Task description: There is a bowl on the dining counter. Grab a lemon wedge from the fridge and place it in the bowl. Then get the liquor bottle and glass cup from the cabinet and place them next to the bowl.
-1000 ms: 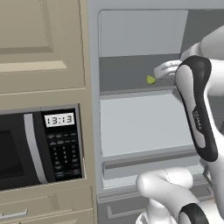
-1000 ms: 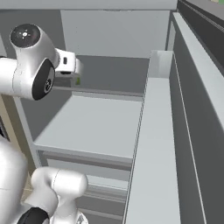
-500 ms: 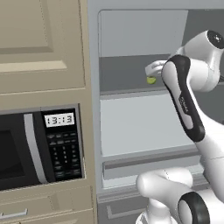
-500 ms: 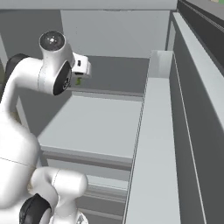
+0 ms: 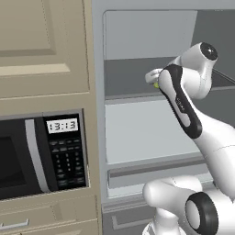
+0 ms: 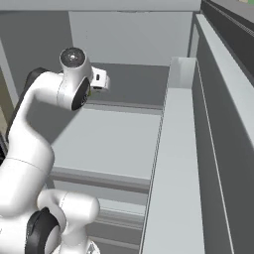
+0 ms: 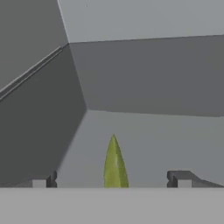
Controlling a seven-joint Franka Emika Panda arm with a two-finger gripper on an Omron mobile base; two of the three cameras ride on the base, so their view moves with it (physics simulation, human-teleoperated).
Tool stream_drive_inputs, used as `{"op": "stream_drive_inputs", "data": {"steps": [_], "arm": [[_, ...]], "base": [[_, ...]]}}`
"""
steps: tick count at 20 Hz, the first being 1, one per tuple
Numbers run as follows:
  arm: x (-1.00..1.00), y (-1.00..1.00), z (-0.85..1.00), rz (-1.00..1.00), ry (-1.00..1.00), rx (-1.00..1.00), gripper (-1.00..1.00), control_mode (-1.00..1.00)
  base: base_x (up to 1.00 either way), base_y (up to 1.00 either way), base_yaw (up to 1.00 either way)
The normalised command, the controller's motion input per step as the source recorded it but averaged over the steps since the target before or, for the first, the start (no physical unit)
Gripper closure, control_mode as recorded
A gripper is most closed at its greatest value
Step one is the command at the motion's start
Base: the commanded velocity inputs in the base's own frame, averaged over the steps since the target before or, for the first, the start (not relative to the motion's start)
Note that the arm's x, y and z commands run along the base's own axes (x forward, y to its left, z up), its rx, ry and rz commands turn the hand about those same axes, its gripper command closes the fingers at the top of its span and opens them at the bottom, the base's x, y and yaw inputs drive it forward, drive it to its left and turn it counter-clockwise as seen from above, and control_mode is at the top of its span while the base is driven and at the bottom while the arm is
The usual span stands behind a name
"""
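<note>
Reaching into the open fridge (image 5: 137, 133) toward the lemon wedge (image 7: 115, 164).
The tool (image 7: 111, 179) is released, its fingertips (image 7: 179, 178) flanking the wedge on the shelf (image 7: 166, 140).

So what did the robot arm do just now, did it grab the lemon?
Not yet. The arm stretched forward and pushed its claw deeper over the fridge shelf, closing in on the lemon wedge. The claw stayed open, and the wedge stayed lying on the shelf.
</note>
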Motion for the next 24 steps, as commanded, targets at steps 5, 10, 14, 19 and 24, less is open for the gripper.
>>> {"op": "stream_drive_inputs", "data": {"steps": [5,10,14,19,24], "arm": [[0.48,-0.02,-0.13,0.0,0.0,0.0,-1.0,-1.0],[0.23,-0.05,-0.15,0.0,0.0,0.0,-1.0,-1.0],[0.0,-0.02,-0.17,0.0,0.0,0.0,-1.0,-1.0],[-0.05,0.0,-0.17,0.0,0.0,0.0,-1.0,-1.0],[-0.07,0.0,-0.15,0.0,0.0,0.0,-1.0,-1.0]], "base": [[0.0,0.0,0.0],[0.0,0.0,0.0],[0.0,0.0,0.0],[0.0,0.0,0.0],[0.0,0.0,0.0]]}}
